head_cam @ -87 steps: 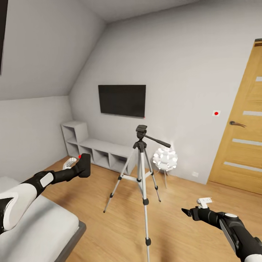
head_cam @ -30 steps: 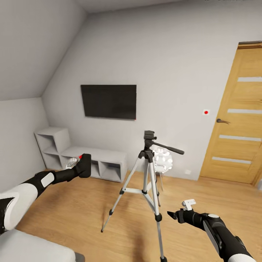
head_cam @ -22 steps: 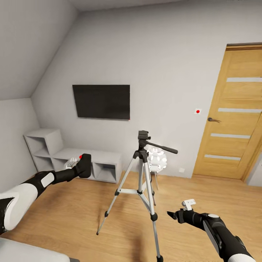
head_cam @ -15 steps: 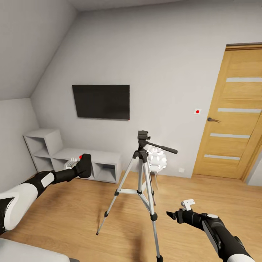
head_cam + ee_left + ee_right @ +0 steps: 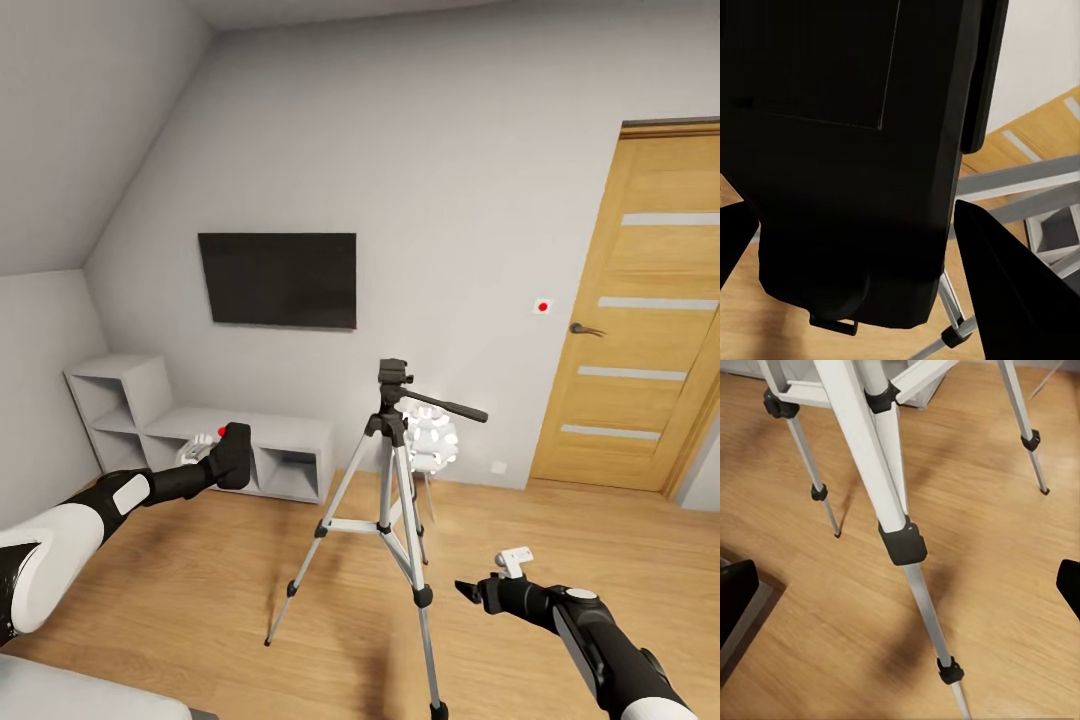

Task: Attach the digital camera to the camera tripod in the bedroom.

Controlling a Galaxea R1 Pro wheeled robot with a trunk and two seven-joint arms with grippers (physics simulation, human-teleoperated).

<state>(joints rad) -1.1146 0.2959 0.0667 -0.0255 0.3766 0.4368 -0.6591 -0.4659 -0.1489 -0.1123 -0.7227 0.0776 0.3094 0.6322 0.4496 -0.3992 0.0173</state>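
Observation:
The black digital camera, red dot on top, is held in my left gripper, which is shut on it at chest height, left of the camera tripod. In the left wrist view the digital camera sits between the fingers, with tripod legs beyond. The tripod stands on the wood floor, its black pan head bare and its handle pointing right. My right gripper hangs low, right of the tripod's front leg, open and holding nothing. In the right wrist view, the tripod leg shows ahead of the right gripper.
A black TV hangs on the far wall above a grey cube shelf. A white globe lamp stands just behind the tripod. A wooden door is at right. A grey bed corner shows at lower left.
The head view swung and moved on earlier, so the bed slid mostly out and the door came in. In the last half second only my right gripper edged slightly left.

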